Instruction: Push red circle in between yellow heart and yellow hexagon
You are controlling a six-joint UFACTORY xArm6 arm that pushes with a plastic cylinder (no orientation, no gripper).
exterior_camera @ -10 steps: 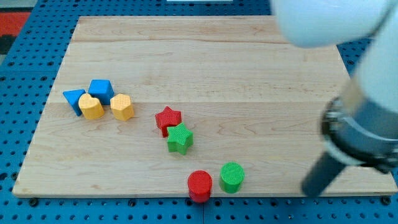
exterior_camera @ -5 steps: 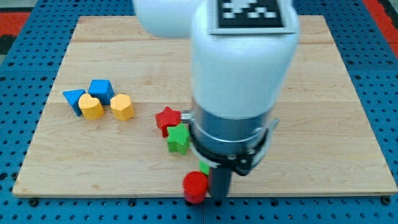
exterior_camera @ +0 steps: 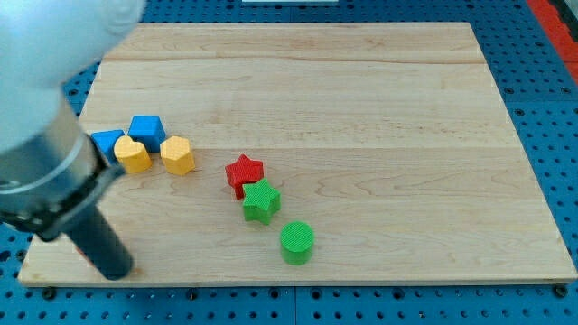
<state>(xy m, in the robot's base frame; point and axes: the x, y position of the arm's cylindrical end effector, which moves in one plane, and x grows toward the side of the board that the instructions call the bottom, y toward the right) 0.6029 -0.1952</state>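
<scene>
The yellow heart point(exterior_camera: 133, 155) and the yellow hexagon point(exterior_camera: 178, 155) sit side by side at the board's left, almost touching. Only a sliver of the red circle shows in the view; the arm covers the board's lower left corner. My tip point(exterior_camera: 116, 271) is at the board's bottom left edge, well below the yellow heart. The wide white and grey arm body fills the view's left side.
Two blue blocks point(exterior_camera: 146, 130) point(exterior_camera: 108, 142) sit just above and left of the yellow heart. A red star point(exterior_camera: 244, 171) touches a green star point(exterior_camera: 261, 200) near the middle. A green circle point(exterior_camera: 296, 242) lies below them. The wooden board point(exterior_camera: 361, 90) lies on a blue pegboard.
The arm swept from the view's right across the bottom to the lower left. The red circle has gone almost out of sight. The green circle shifted up and to the left.
</scene>
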